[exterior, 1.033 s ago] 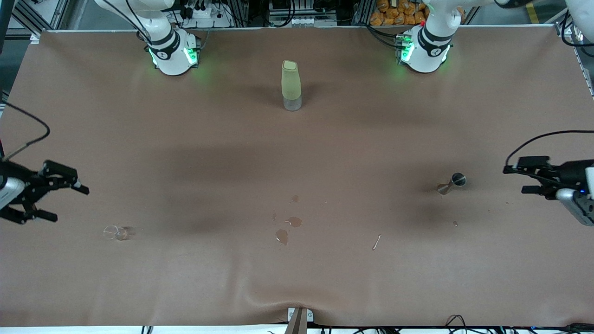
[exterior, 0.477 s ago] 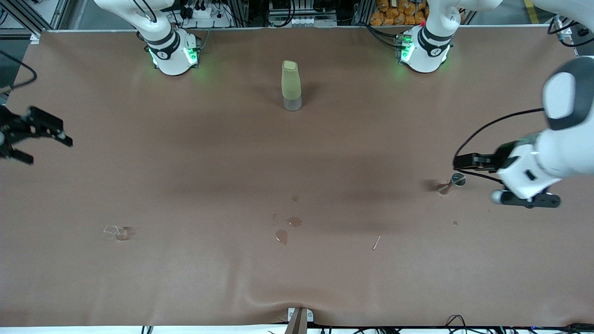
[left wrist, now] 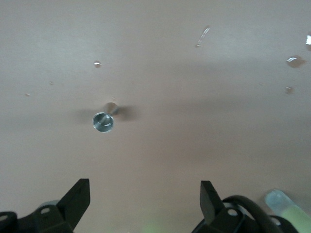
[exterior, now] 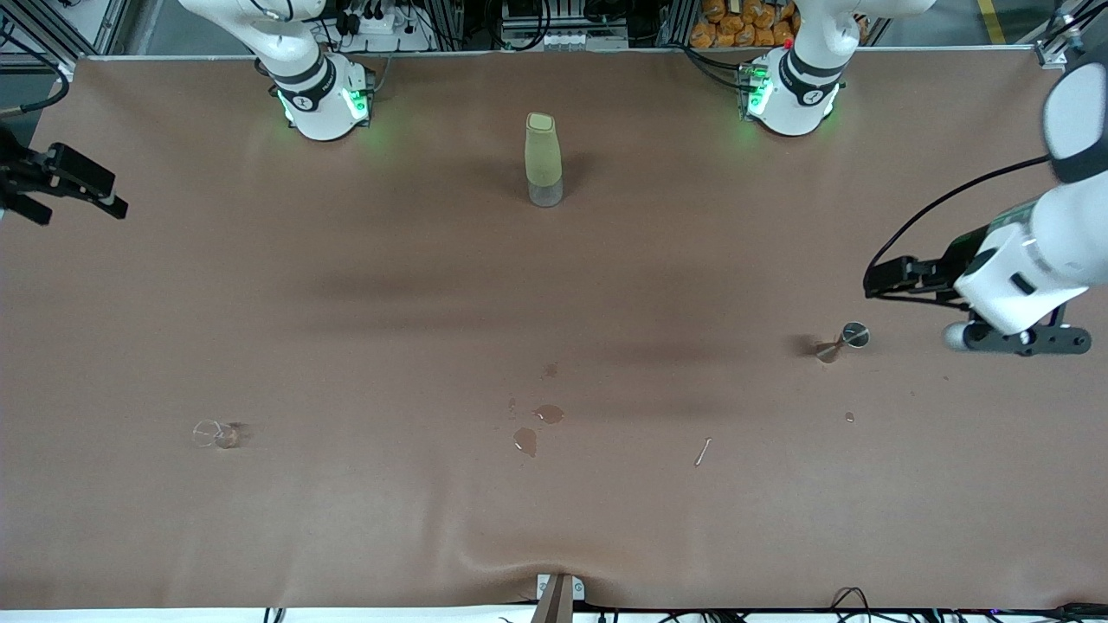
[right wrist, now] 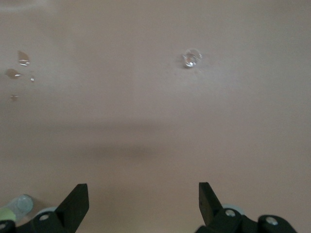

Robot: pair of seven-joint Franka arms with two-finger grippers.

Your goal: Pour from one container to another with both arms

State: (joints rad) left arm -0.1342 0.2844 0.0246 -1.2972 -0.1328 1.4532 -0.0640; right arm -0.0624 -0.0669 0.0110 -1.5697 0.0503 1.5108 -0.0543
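My left gripper (left wrist: 144, 201) hangs with jaws spread and empty over the brown table (exterior: 554, 519), near the small steel double-cone jigger (exterior: 841, 341). My right gripper (right wrist: 143, 204), likewise spread and empty, hangs at its own table end — the small clear glass cup (exterior: 215, 433) stands well apart, the pale green bottle (exterior: 544, 159) between the bases.

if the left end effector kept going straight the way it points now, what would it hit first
Probably the small metal jigger, standing alone on the brown table cover. The open left end effector looks down toward it with nothing between. The jigger sits a little off the midline, so the fingers might meet bare cover instead.
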